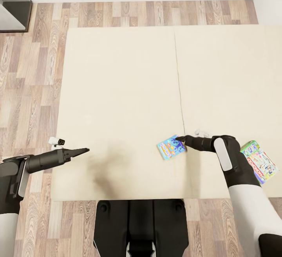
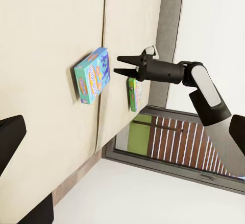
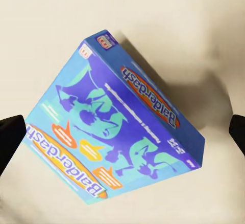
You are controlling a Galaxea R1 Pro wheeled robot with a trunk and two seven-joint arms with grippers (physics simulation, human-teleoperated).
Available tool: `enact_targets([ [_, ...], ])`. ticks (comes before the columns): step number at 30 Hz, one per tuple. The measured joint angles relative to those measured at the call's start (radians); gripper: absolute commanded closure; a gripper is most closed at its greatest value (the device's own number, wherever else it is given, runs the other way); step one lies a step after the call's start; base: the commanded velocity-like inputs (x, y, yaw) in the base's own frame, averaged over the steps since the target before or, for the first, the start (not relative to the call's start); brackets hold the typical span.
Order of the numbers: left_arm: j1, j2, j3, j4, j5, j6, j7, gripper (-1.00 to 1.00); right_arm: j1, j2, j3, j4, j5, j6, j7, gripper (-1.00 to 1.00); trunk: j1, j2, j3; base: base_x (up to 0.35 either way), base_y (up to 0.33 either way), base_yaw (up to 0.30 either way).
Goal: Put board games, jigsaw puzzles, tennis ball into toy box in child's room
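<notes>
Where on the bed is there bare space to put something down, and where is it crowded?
Bare: nearly all of the bed, from its far edge down to the left gripper, plus the far right section. Crowded: the near right corner, where the right gripper reaches the blue board game and the green-edged board game lies.
</notes>
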Motion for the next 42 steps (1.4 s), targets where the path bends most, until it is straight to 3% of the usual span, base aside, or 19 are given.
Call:
enact_targets([
  [4,0.000,0.000,0.000,0.000,0.000,0.000,0.000,-1.00,0.000,-0.001,0.027,-0.001,0.000,0.000,0.000,-1.00,0.000,0.000,0.000,0.000,0.000,0.000],
  [10,0.000,0.000,0.001,0.000,0.000,0.000,0.000,-1.00,0.000,0.000,0.137,0.000,0.002,-0.004,-0.007,-1.00,0.000,0.000,0.000,0.000,0.000,0.000],
  [14,0.000,0.000,0.002,0.000,0.000,0.000,0.000,-1.00,0.000,0.001,0.182,0.006,0.005,-0.010,-0.011,-1.00,0.000,0.000,0.000,0.000,0.000,0.000],
  [21,0.000,0.000,0.004,0.000,0.000,0.000,0.000,-1.00,0.000,-0.010,0.194,0.014,0.006,-0.064,-0.010,-1.00,0.000,0.000,0.000,0.000,0.000,0.000],
  [42,0.000,0.000,0.004,0.000,0.000,0.000,0.000,-1.00,0.000,-0.010,0.196,0.057,0.004,-0.064,-0.008,-1.00,0.000,0.000,-0.006,0.000,0.000,0.000],
])
